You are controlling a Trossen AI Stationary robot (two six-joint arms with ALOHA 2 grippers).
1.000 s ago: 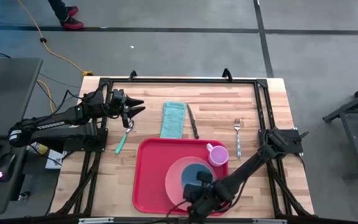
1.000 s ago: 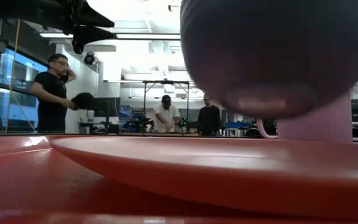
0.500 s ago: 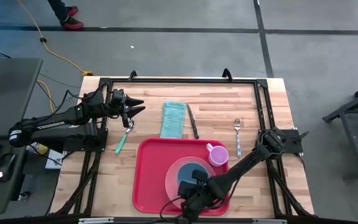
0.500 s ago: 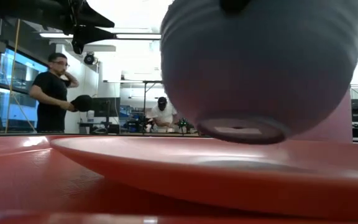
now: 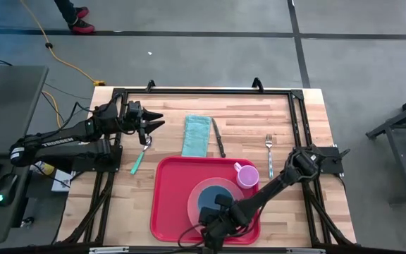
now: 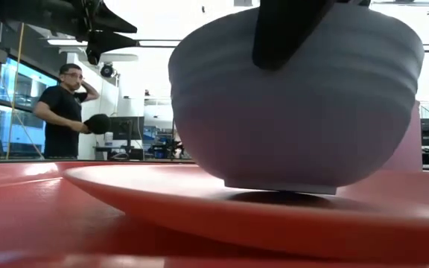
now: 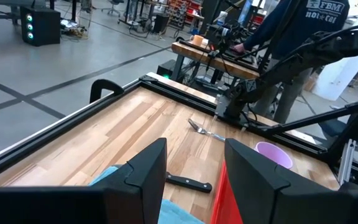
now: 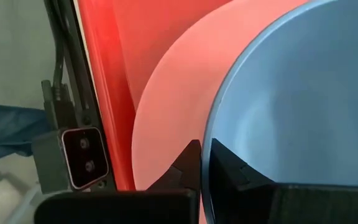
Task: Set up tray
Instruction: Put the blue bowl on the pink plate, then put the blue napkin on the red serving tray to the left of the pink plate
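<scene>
The red tray (image 5: 171,204) lies on the near half of the wooden table (image 5: 245,116), a little left of centre, its long rim close to the table's front edge. On its right part sits a round pink plate (image 5: 194,204), and on that plate a grey-blue bowl (image 5: 210,197) — in the low view the bowl (image 6: 289,97) rests flat on the plate (image 6: 162,193), its base touching the surface. A small lilac cup (image 5: 246,174) stands in the tray's far right corner, just beside the plate. The right gripper (image 5: 220,209) is at the bowl's near rim, its arm reaching diagonally in from the table's right side; the right wrist view shows its dark fingers (image 8: 225,165) closed narrowly on the bowl's rim (image 8: 213,155), one inside and one outside the wall. Beyond the tray, toward the far edge, a teal cloth (image 5: 197,135) lies flat, a knife (image 5: 218,137) just right of it, and a fork (image 5: 269,155) farther right, apart from the tray. Left of the cloth a spoon with a green handle (image 5: 140,156) lies on the wood. The left gripper (image 5: 155,121) hangs over the table's far left part, above the spoon's bowl end — its fingers partly open and holding nothing, as the left wrist view confirms (image 7: 194,171). In the room behind, a person in a dark shirt (image 6: 62,112) stands to the left.
</scene>
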